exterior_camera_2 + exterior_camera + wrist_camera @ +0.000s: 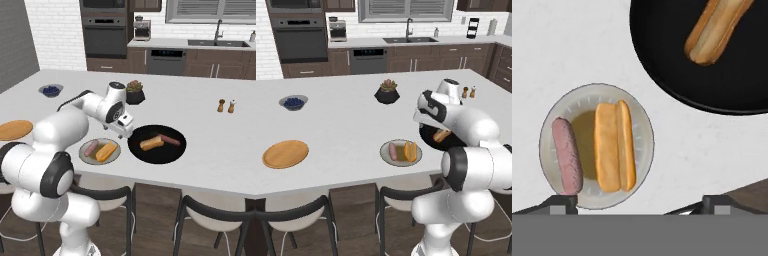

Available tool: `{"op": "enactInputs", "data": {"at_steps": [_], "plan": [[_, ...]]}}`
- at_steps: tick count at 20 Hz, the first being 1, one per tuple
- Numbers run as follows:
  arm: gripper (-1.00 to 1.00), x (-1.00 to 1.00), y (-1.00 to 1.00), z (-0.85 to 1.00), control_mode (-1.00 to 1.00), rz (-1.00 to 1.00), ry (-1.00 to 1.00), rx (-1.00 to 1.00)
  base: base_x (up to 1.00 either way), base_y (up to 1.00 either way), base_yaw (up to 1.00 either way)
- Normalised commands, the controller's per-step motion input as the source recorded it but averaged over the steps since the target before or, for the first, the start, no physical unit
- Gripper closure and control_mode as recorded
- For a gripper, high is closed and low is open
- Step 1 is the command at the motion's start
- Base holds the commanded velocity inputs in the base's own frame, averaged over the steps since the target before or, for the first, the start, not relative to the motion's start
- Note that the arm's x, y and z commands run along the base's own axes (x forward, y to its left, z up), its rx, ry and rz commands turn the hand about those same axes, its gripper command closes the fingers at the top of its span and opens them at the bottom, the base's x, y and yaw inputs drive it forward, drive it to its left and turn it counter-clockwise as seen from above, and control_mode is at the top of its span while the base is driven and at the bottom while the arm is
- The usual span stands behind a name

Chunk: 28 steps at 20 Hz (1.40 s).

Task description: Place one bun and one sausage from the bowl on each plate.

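Observation:
The grey plate (587, 102) with a brown centre carries a pinkish sausage (567, 155) and a golden bun (614, 147) side by side. My gripper (639, 205) hovers open above the plate's near edge, holding nothing. In the right base view the gripper (126, 132) hangs between this plate (85, 156) and the black bowl (157, 155). The bowl holds a bun (151, 143) and a sausage (170, 140). The orange wooden plate (285, 153) lies bare at the far left of the counter. My arm covers most of the bowl (426, 136) in the left base view.
A small grey bowl of blue berries (293, 102) and a black plant pot (387, 94) stand farther back. Salt and pepper shakers (226, 106) stand right of the black bowl. Dark-framed stools (301, 215) stand along the counter's near edge.

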Motion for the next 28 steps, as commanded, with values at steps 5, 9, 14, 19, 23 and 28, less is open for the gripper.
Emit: {"op": "enactInputs", "data": {"at_steps": [5, 9, 14, 19, 23, 28], "plan": [[-1.0, 0.0, -0.89, 0.03, -1.0, -0.22, 0.0, 0.06, 0.0, 0.0, 0.0], [-1.0, 0.0, -0.72, 0.0, -1.0, -0.24, 0.0, 0.0, 0.0, 0.0, 0.0], [-1.0, 0.06, -0.41, -0.01, -1.0, -0.19, -0.01, 0.02, 0.0, 0.0, 0.0], [-1.0, 0.08, -0.25, 0.0, -1.0, -0.02, 0.0, 0.01, 0.0, 0.0, 0.0], [-1.0, 0.24, -0.05, -0.16, -1.0, 0.0, 0.0, 0.0, 0.0, 0.0, 0.0], [-1.0, 0.24, 0.0, -0.26, -1.0, 0.0, 0.0, 0.0, 0.0, 0.0, 0.0]]}}
